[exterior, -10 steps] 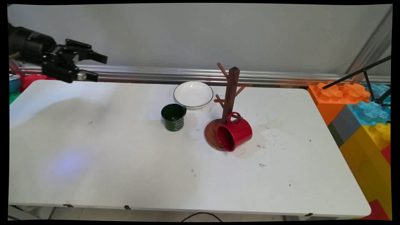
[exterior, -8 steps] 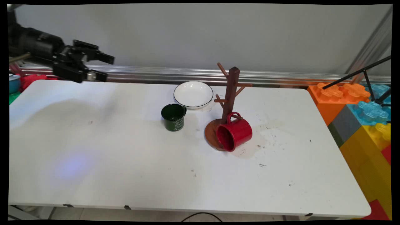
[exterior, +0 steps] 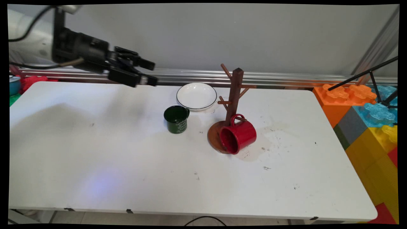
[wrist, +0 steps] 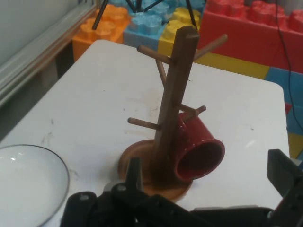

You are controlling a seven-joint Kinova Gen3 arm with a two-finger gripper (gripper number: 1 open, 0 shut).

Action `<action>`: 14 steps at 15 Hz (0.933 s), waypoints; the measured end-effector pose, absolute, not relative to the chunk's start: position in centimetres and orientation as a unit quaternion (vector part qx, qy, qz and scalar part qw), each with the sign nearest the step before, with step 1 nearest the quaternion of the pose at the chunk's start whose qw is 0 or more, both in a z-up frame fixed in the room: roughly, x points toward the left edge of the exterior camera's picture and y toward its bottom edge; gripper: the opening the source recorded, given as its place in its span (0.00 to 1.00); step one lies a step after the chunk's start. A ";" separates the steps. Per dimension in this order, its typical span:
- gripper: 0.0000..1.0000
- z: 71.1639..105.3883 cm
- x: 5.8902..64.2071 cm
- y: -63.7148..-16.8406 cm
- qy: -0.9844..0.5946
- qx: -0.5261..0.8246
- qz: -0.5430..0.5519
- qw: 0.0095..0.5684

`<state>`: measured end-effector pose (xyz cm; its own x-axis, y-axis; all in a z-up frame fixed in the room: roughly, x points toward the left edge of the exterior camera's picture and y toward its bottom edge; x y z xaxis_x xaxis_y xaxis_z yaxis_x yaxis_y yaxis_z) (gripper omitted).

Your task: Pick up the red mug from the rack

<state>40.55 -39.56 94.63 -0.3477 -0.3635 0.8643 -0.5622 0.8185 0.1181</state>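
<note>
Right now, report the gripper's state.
Gripper: open, holding nothing, in the air left of the white plate.

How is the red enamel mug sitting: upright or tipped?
Tipped. The red enamel mug hangs by its handle from the wooden mug tree, mouth facing sideways toward the camera.

From my hand view the white plate (wrist: 28, 182) is cut off by the left and bottom edges. The wooden mug tree (wrist: 170, 118) hides the red mug's (wrist: 199, 153) handle, and my linkage covers the green mug.
</note>
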 end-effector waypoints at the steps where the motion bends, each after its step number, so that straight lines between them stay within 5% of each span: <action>1: 1.00 94.3 39.0 -39.5 -0.813 0.297 0.096 0.491; 14: 1.00 88.7 23.8 -38.6 -0.793 0.406 0.061 0.449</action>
